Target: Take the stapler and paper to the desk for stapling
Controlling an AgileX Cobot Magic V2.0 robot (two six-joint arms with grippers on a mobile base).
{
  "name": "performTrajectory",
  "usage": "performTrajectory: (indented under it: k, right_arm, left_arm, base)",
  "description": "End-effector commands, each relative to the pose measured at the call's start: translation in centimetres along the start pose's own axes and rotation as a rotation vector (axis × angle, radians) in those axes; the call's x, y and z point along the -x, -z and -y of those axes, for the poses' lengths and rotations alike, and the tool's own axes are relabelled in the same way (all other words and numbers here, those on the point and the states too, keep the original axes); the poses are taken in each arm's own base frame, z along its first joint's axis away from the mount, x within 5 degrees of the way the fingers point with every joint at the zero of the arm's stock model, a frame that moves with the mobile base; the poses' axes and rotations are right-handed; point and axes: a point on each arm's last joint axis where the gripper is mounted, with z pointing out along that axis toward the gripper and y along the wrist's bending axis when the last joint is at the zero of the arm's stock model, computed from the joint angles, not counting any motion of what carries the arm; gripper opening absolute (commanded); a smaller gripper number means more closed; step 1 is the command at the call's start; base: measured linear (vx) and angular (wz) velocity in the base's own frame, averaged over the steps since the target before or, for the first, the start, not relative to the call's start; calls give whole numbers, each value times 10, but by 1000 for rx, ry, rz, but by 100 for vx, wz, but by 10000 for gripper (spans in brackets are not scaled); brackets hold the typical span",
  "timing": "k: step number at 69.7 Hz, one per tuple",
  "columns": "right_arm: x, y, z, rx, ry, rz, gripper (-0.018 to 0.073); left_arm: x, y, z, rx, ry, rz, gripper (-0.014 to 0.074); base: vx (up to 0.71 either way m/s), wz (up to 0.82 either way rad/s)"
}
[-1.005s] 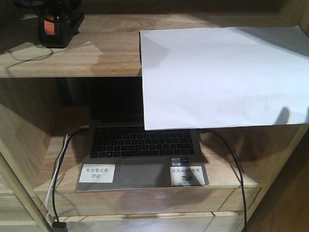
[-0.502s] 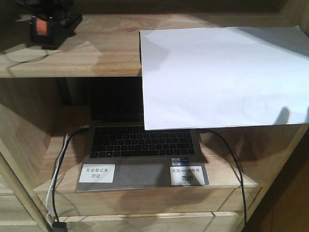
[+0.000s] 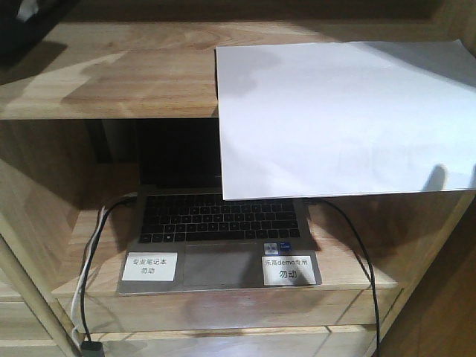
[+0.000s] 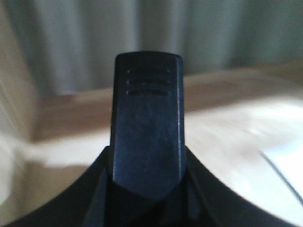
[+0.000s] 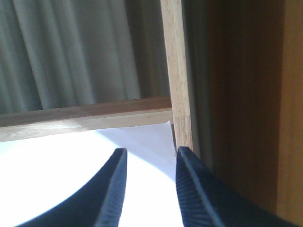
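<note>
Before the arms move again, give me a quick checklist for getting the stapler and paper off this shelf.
1. The stapler is clamped in the left gripper: ok.
2. The right gripper is open: ok.
3. It points level at the paper: ok.
4. The paper is gripped: not ok.
5. The paper overhangs the shelf edge, pinchable: ok.
6. The right fingers touch the paper: cannot tell.
</note>
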Motion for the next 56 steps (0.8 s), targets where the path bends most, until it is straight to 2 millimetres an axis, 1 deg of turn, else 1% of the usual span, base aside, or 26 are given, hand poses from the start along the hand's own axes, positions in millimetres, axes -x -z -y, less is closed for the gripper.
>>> performTrajectory:
  k: [1, 4, 6, 21, 35, 45, 56]
  right_arm:
    - [14, 0, 0, -5, 4, 86, 239]
    - [14, 0, 0, -5, 4, 86, 239]
    - [14, 0, 0, -5, 4, 86, 239]
    - [14, 0, 0, -5, 4, 86, 239]
    - [14, 0, 0, -5, 4, 86, 239]
    - [14, 0, 0, -5, 4, 86, 239]
    - [14, 0, 0, -5, 4, 86, 239]
  left_arm:
    - [3, 37, -2, -92, 15, 190, -7]
    - [-5, 42, -2, -113, 10, 187, -7]
    - [-10, 50, -3, -130, 4, 196, -7]
    - [-48, 87, -7, -239, -81, 212, -7]
    - [-82, 118, -7, -377, -132, 174, -7]
    - [-100, 139, -9, -440, -162, 176, -7]
    - [-117, 161, -17, -450, -173, 214, -7]
  base:
    - [0, 0]
    - [0, 0]
    - [0, 0]
    - [0, 0]
    - [0, 0]
    - [0, 0]
    - [0, 0]
